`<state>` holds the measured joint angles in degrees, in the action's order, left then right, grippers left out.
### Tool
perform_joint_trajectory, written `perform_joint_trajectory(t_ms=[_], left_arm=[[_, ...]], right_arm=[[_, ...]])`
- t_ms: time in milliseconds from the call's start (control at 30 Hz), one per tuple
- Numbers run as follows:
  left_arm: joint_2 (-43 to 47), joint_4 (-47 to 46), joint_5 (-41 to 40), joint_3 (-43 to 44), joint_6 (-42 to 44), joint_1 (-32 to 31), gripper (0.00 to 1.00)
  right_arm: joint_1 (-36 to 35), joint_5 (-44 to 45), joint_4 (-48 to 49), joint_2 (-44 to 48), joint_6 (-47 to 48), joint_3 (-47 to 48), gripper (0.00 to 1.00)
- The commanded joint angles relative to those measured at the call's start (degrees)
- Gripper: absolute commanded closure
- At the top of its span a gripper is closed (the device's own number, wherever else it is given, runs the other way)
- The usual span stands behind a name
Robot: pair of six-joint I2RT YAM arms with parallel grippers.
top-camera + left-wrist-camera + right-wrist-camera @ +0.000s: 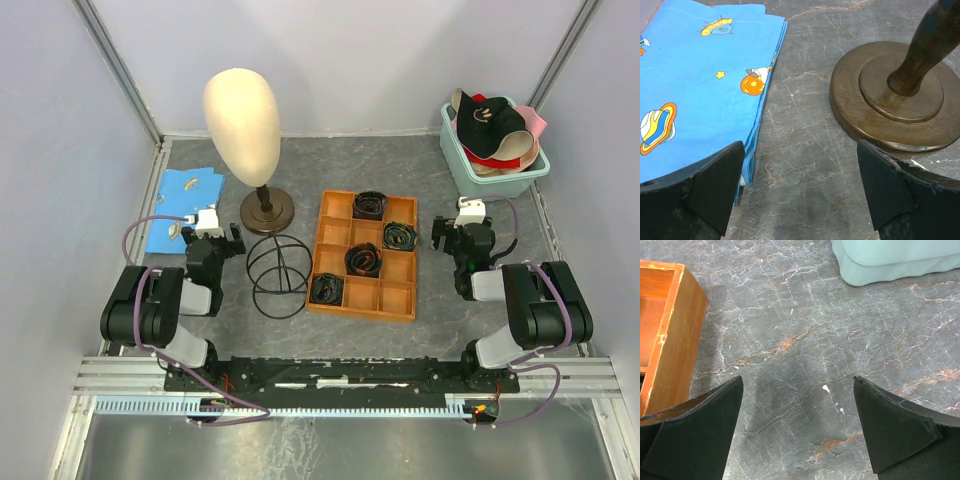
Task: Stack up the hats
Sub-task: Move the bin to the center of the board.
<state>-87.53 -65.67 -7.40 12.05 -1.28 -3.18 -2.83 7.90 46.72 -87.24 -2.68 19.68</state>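
The hats lie piled in a teal tub [480, 182] at the back right. A black cap with a pale logo [487, 115] lies on top. A pink hat [536, 124] shows behind it, and red and beige fabric [497, 166] beneath. My left gripper [212, 240] [800, 150] rests open near the front left, its fingers over bare table between a blue cloth and a brown stand. My right gripper [462, 235] [797, 382] is open too, in front of the tub, with nothing between its fingers. No hat shows in either wrist view.
A cream mannequin head [243, 125] stands on a brown stand [267, 210] [895, 95]. A blue printed cloth [185, 205] [695, 85] lies at the left. A black wire frame [277, 275] and a wooden compartment tray [360, 308] [675, 340] with coiled dark strips sit mid-table. The right wrist view shows the tub's base [895, 260].
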Motion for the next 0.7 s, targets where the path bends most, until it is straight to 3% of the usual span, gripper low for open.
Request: perform_joint_trajectory(t_ms=[0, 433, 500, 567, 600, 667], left_arm=[[0.59, -1.95, -0.92, 1.31, 1.28, 0.3, 0.01], [1.05, -0.79, -2.62, 1.97, 0.78, 0.44, 0.01], [5.63, 12.59, -3.28, 6.71, 0.32, 0.46, 0.01], [9.93, 27.13, -1.65, 15.31, 0.0, 0.38, 0.01], [12.59, 32.76, 0.21, 18.68, -0.8, 0.32, 0.01], [16.24, 41.48, 2.66, 24.01, -3.24, 0.22, 0.01]], right_arm=[[0.28, -0.43, 2.12, 0.54, 0.38, 1.69, 0.01], [0.28, 0.69, 1.22, 0.9, 0.14, 2.16, 0.01], [-0.3, 1.48, -4.61, 4.46, 0.23, 4.45, 0.01], [-2.33, 1.63, -17.96, 9.64, 2.12, 9.84, 0.01], [-3.37, 1.72, -22.78, 12.06, 1.9, 12.16, 0.05], [-4.66, 1.37, -33.4, 15.1, -0.93, 18.69, 0.22]])
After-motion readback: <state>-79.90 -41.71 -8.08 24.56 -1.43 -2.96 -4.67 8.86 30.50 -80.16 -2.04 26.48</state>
